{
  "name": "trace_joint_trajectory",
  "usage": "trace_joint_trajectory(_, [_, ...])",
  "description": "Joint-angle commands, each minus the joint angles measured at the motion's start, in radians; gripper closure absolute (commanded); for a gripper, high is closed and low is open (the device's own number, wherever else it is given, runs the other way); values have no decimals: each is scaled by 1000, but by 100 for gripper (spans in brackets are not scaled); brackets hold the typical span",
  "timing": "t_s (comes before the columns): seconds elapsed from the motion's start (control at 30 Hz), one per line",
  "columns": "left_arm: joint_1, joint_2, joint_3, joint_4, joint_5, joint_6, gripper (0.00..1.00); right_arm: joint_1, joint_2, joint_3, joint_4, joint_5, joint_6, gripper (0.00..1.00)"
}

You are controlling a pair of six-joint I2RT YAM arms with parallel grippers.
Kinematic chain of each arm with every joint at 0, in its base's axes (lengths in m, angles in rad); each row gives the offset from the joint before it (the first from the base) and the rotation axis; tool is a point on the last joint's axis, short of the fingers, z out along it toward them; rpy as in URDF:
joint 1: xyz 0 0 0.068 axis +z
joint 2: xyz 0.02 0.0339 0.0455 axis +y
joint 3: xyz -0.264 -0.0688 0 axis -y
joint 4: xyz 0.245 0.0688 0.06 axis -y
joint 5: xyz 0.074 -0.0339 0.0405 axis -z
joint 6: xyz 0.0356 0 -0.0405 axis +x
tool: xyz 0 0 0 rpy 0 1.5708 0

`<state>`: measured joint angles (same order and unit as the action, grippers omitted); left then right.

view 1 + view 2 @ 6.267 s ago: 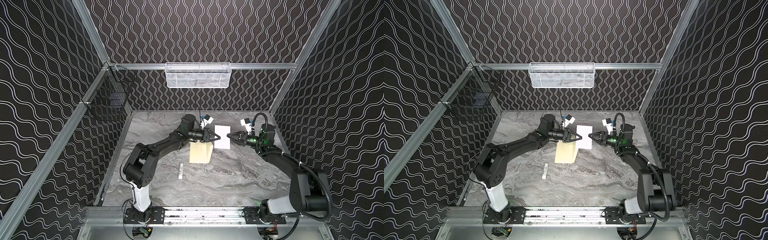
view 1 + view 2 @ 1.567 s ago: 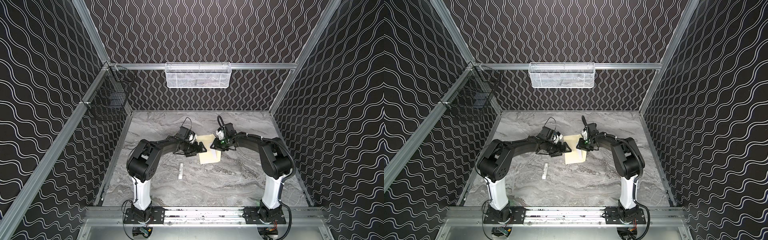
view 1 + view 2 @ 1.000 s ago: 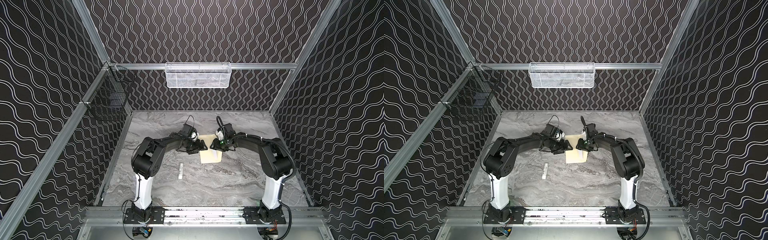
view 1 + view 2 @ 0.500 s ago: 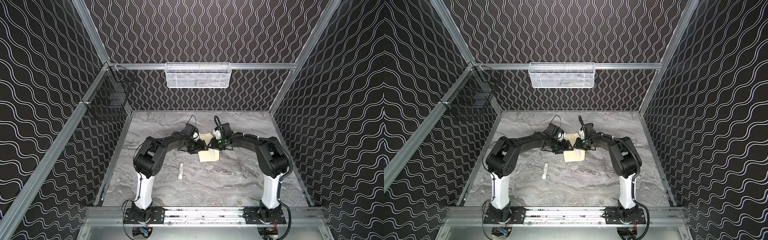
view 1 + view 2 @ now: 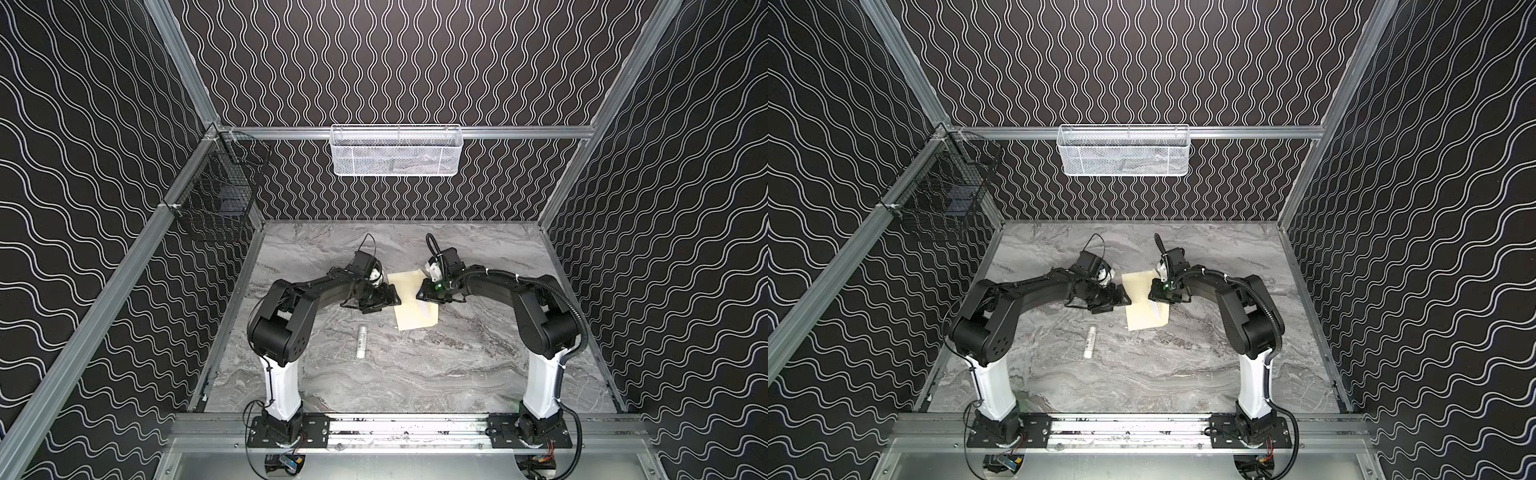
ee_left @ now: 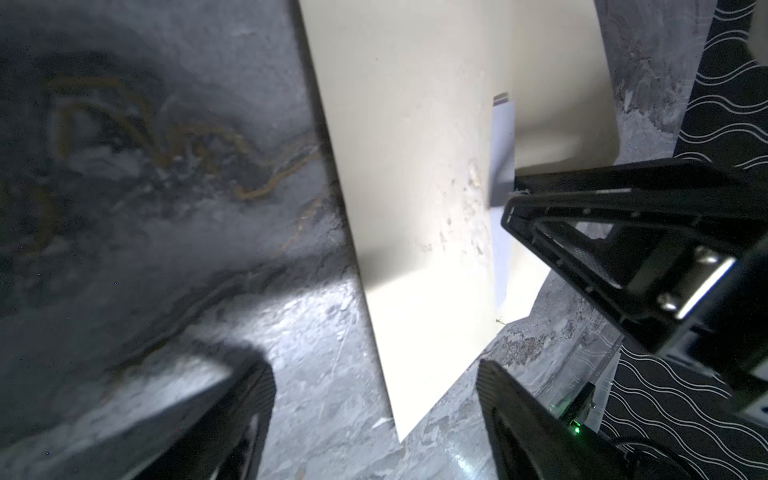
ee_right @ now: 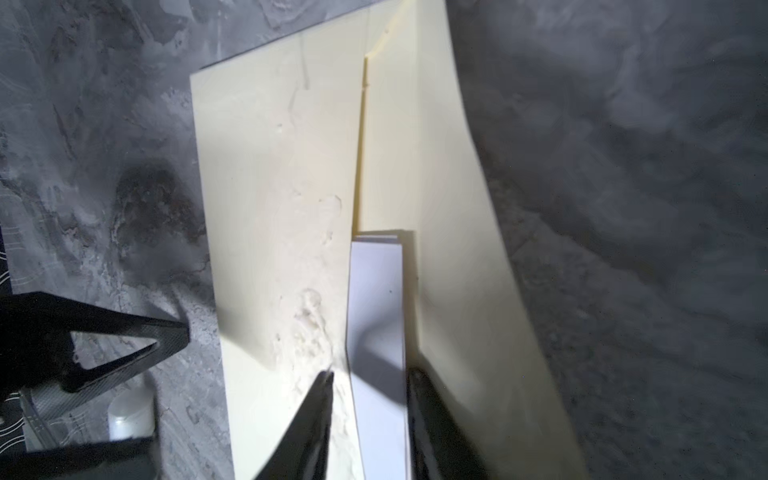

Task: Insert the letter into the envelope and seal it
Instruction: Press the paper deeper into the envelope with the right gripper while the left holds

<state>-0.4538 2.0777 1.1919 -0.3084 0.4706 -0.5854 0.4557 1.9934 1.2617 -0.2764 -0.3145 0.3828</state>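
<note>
Straddling a white strip of the letter (image 7: pixel 376 316), my right gripper (image 7: pixel 370 374) has its two fingers (image 7: pixel 316 419) partly apart; one lies over the cream front panel (image 7: pixel 270 187) of the envelope (image 5: pixel 415 305), the other sits at the strip's far edge; whether they pinch the paper or only bracket it, I cannot tell. Only that strip of the letter shows, between the panel's edge and the flap (image 7: pixel 457 208); the rest is hidden under the panel; its visible end has a doubled edge. The flap side bows up off the table (image 5: pixel 457 374), while the panel lies flat; rough whitish marks run along the panel near the strip.

In both top views the envelope lies near the middle of the table, between my two grippers; the letter shows there as a thin white sliver (image 5: pixel 1155 309).

My left gripper (image 5: pixel 391 296) is wide open and holds nothing; it sits low, just beside the envelope's left edge. From my left wrist a corner of the envelope shows in the gap between its fingers (image 6: pixel 232 419); whether either one brushes the paper I cannot tell. From my right wrist one of those fingers points at the envelope's edge with a sliver of bare table between.

A small white stick (image 5: pixel 362 341) lies alone on the table, apart from the envelope, on the side nearer my bases.
</note>
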Motion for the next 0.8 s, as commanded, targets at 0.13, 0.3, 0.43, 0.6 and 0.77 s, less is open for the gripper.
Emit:
trace_joint_trajectory(0.13, [-31,37,90,-13,19,9,35,3,-20,-21,-9,-11,25,68])
trace_joint_trajectory(0.3, [-41,50,144,-47,6,18,45,5,-19,-22,-9,-10,26,70])
trace_joint_trajectory(0.43, [-42,66,152,-55,0,24,49,5,-15,-24,-9,-6,24,70])
trace_joint_trajectory(0.6, [-43,82,137,-43,-1,24,49,5,-11,-27,-1,-14,28,70])
trace_joint_trajectory(0.77, [-43,95,125,-28,10,21,50,7,-8,-24,3,-15,31,70])
